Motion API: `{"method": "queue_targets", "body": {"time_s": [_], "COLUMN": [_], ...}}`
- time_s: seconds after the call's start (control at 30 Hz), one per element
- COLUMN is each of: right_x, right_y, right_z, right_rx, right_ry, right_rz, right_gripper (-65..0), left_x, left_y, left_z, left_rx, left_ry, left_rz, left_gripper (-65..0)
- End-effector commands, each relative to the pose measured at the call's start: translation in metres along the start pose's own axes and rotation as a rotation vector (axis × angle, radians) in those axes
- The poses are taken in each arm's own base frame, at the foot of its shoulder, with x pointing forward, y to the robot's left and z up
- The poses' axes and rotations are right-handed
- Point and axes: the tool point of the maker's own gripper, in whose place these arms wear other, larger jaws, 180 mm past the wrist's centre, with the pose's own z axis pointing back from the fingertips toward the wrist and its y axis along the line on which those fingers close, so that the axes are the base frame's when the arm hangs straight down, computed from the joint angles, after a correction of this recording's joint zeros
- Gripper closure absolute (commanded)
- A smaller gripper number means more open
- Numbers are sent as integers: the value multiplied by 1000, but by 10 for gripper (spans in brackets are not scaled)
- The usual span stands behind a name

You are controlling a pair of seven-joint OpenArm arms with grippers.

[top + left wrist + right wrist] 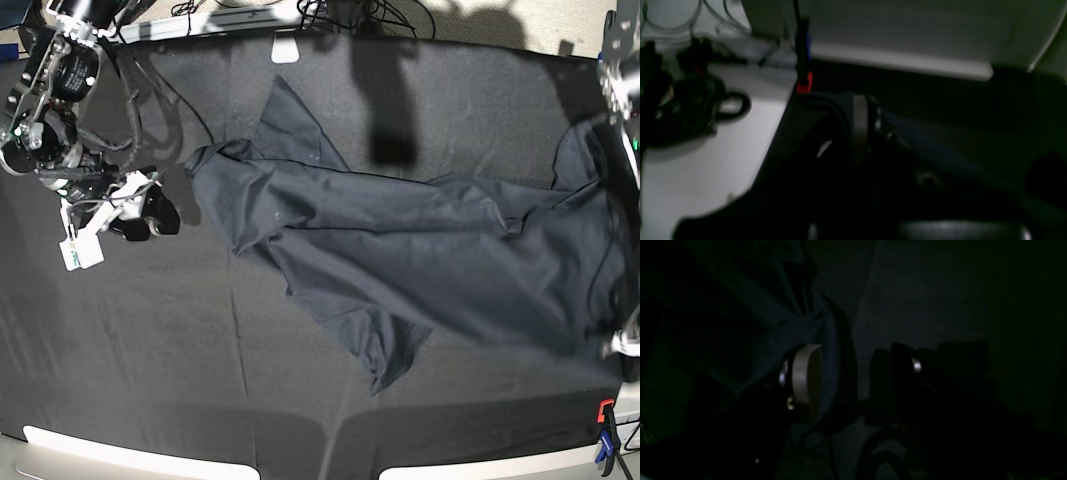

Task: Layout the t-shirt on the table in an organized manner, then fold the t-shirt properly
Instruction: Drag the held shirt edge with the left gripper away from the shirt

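A wide table (120, 340) covered in matte black creased cloth fills the overhead base view. Near its left edge, toward the far corner, the right gripper (160, 215) is held well above the cloth with its jaws spread wide. In the right wrist view, which is very dark, one pale finger pad (806, 373) appears over a bunched fold of the shirt while the other finger stands well apart, so nothing is pinched between them. Just to the right of that gripper begins the t-shirt (400, 260), a large dark navy garment spread crumpled across the middle of the table, reaching all the way to the right edge; one pointed flap stretches toward the far edge and another toward the near edge. At the right edge, the left gripper (862, 120) is closed tight on a fold of the shirt, seen up close in the blurred left wrist view with navy fabric drawn taut away from it. An orange-and-blue clamp (606, 430) sits at the table's near right corner.
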Motion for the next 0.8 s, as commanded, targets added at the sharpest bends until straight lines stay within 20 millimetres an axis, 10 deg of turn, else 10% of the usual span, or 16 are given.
{"method": "queue_targets", "body": {"time_s": [0.0, 0.3, 0.4, 0.5, 0.77], "right_x": [18, 18, 18, 18, 20], "right_y": [2, 2, 2, 2, 2], "right_z": [4, 4, 4, 4, 4], "right_rx": [11, 12, 11, 11, 12], "right_ry": [-60, -60, -60, -59, -70], "right_rz": [32, 32, 32, 32, 32], "right_gripper": [-320, -320, -320, -320, -320], "left_x": [44, 60, 54, 49, 40], "left_y": [2, -21, -48, -65, -48], "left_z": [-5, -21, -25, -28, -33], "left_rx": [0, 93, 28, -11, 84], "left_ry": [-128, -214, -214, -208, -117], "left_rz": [-5, -142, -253, -305, -297], "left_gripper": [0, 0, -208, -250, -250]}}
